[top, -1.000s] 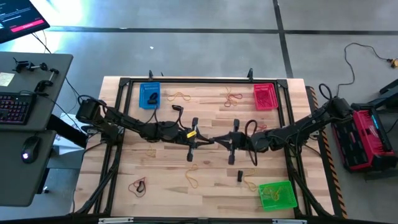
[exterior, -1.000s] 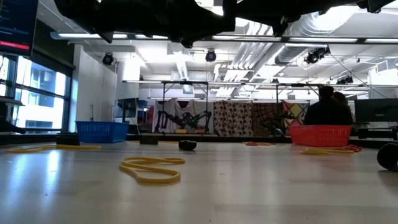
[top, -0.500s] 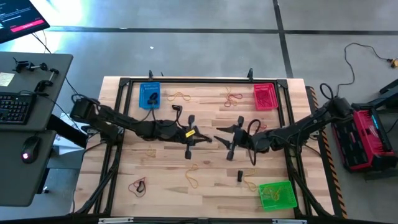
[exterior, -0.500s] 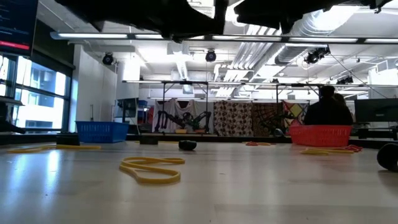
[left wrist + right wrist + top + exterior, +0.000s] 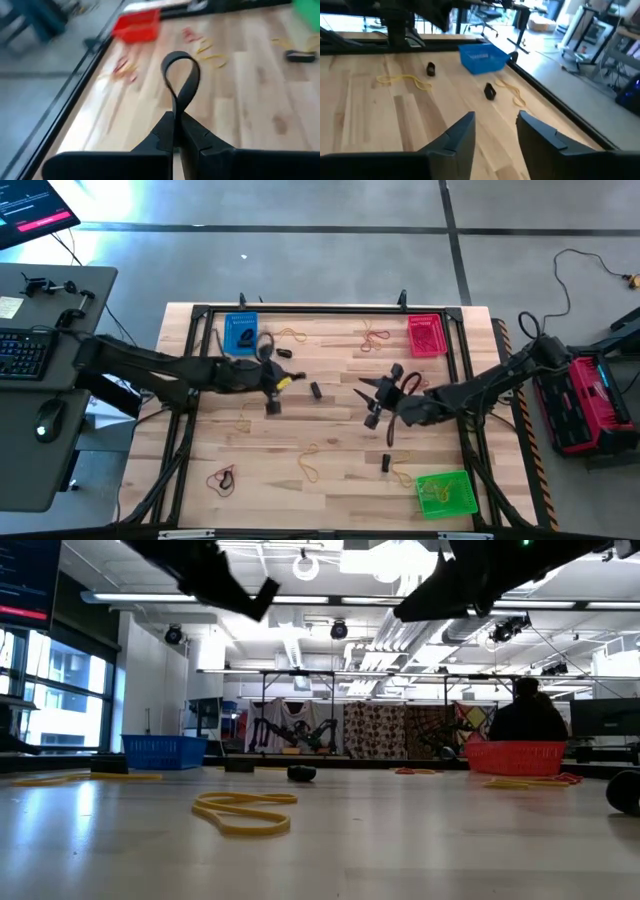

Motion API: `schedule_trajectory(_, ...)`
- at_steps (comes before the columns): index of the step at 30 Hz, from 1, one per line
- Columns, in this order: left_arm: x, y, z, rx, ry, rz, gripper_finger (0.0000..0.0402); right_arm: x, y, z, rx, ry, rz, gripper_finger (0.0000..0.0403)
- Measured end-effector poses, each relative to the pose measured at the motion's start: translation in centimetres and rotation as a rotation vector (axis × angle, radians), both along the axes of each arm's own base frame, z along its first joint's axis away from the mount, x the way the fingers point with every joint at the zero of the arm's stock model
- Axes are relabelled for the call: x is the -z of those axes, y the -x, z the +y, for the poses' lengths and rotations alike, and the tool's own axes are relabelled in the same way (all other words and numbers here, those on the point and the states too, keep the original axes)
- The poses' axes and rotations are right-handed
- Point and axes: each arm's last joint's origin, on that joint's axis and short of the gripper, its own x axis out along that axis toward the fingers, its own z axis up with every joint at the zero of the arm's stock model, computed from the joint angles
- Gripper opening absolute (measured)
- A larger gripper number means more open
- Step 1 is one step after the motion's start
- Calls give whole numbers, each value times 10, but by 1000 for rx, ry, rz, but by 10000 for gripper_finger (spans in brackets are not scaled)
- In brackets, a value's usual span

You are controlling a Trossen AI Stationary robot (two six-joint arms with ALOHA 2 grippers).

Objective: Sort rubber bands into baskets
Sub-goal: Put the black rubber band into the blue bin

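Note:
My left gripper (image 5: 177,117) is shut on a black rubber band (image 5: 181,80), above the table left of centre (image 5: 300,387). My right gripper (image 5: 495,125) hangs open over the table's middle right (image 5: 370,405), with nothing between its fingers. The blue basket (image 5: 240,333) stands at the far left, the red basket (image 5: 425,335) at the far right and the green basket (image 5: 445,492) at the near right. Yellow rubber bands (image 5: 310,463) and red ones (image 5: 375,335) lie loose on the wood. My left gripper pinches one end of the black band (image 5: 176,107) between its two fingertips. The rest of the band stands out past the tips as an open loop (image 5: 180,65). The fingers slant down toward the table's right, and the band is clear of the wood.
A black frame rail (image 5: 330,310) runs around the table. Small black pieces (image 5: 283,352) (image 5: 385,463) lie on the wood. A red and black case (image 5: 590,405) sits off the right edge and a desk with a keyboard (image 5: 30,350) off the left. A person (image 5: 525,710) sits beyond the table.
Both grippers met over the table's middle. My right gripper has opened and tipped down a little there. My left gripper, still shut on the black band, has drawn back toward the table's left edge and risen, its fingers tipping down from level.

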Motion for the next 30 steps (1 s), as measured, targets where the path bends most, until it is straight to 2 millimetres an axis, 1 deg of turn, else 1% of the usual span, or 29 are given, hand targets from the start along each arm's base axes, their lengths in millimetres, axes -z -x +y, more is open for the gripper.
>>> schedule_trajectory(2, -4, 13, 9, -71, 29, 20, 0, 1, 0, -2, 6, -12, 9, 108)
schedule_trajectory(5, -8, 31, 24, -176, 79, 57, 0, 2, -1, -5, -2, -26, 14, 66)
schedule_trajectory(8, -7, 48, 42, -293, 115, 112, 0, 3, -2, -8, -21, -38, 24, 18)
schedule_trajectory(9, -6, 52, 48, -331, 127, 131, 0, 3, -3, -9, -25, -40, 26, 9)
schedule_trajectory(10, -5, 56, 54, -366, 139, 150, 0, 3, -3, -9, -23, -40, 27, 6)
schedule_trajectory(14, 2, 69, 79, -467, 220, 228, 0, 3, -4, -13, -31, -57, 27, 14)
schedule_trajectory(20, 11, 90, 116, -683, 331, 291, 0, 4, -5, -13, -40, -62, 29, 3)
schedule_trajectory(24, 21, 98, 137, -693, 437, 344, 0, 4, -4, -13, -40, -61, 33, 2)
schedule_trajectory(30, 45, 106, 173, -786, 498, 466, 0, 4, -5, -13, -42, -58, 36, 0)
